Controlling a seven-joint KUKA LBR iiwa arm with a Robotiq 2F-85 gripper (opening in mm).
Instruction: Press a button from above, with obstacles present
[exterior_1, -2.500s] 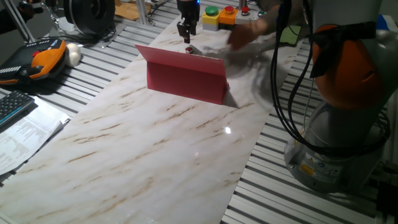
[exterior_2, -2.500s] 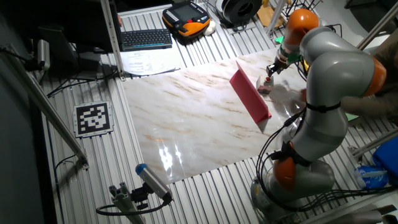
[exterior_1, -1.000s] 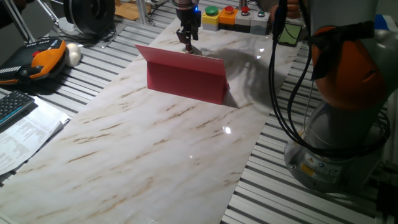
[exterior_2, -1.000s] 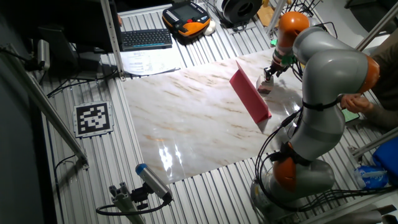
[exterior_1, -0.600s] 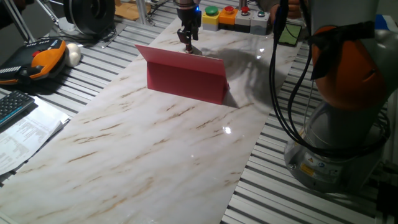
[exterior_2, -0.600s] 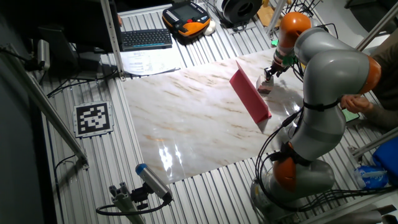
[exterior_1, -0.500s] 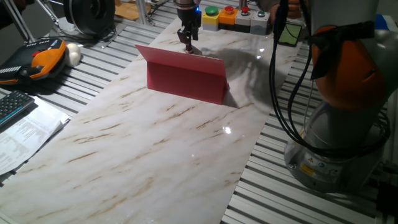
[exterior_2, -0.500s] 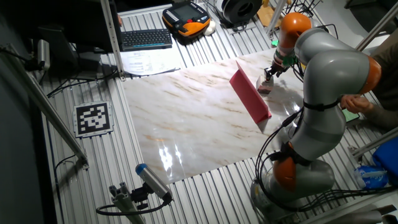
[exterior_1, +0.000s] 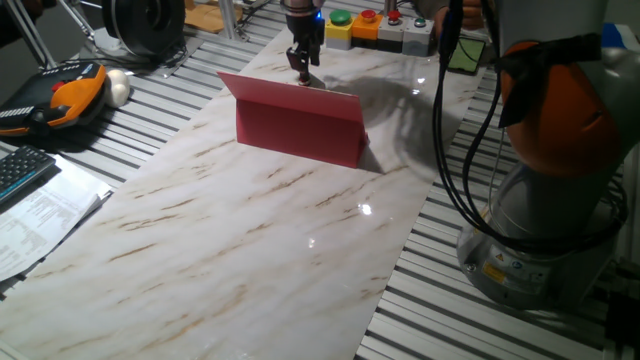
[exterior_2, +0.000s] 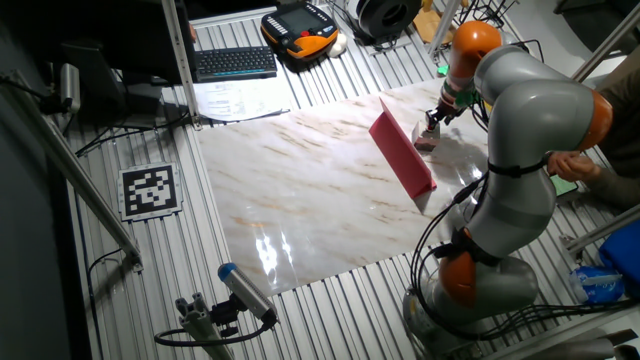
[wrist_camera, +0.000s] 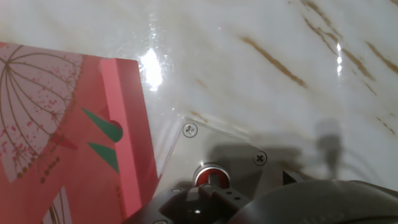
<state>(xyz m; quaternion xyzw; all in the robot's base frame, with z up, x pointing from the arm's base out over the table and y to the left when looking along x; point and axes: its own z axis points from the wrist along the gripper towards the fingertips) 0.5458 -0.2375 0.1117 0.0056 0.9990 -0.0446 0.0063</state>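
The button (wrist_camera: 211, 175), a small red cap on a flat white base (wrist_camera: 186, 146) with screws, sits on the marble right behind the obstacle, a low dull-red panel (exterior_1: 300, 125) standing upright. The panel (exterior_2: 402, 155) shows a printed pattern on its back face (wrist_camera: 62, 143) in the hand view. My gripper (exterior_1: 303, 70) points straight down just behind the panel's far edge. Its fingertips (wrist_camera: 210, 186) are part open just above the red cap, with a gap between them. In the other fixed view the gripper (exterior_2: 431, 124) stands over the base (exterior_2: 424, 141).
Yellow and grey boxes with green and red buttons (exterior_1: 365, 28) stand at the table's far end. A pendant (exterior_1: 70, 95), keyboard (exterior_2: 235, 62) and papers (exterior_1: 40, 215) lie off the marble to the side. My arm's base (exterior_1: 545, 200) and cables rise beside the table.
Since 2.5 s ago the gripper came down a little over the button and a blurred hand left the far end. Over the last second nothing has moved.
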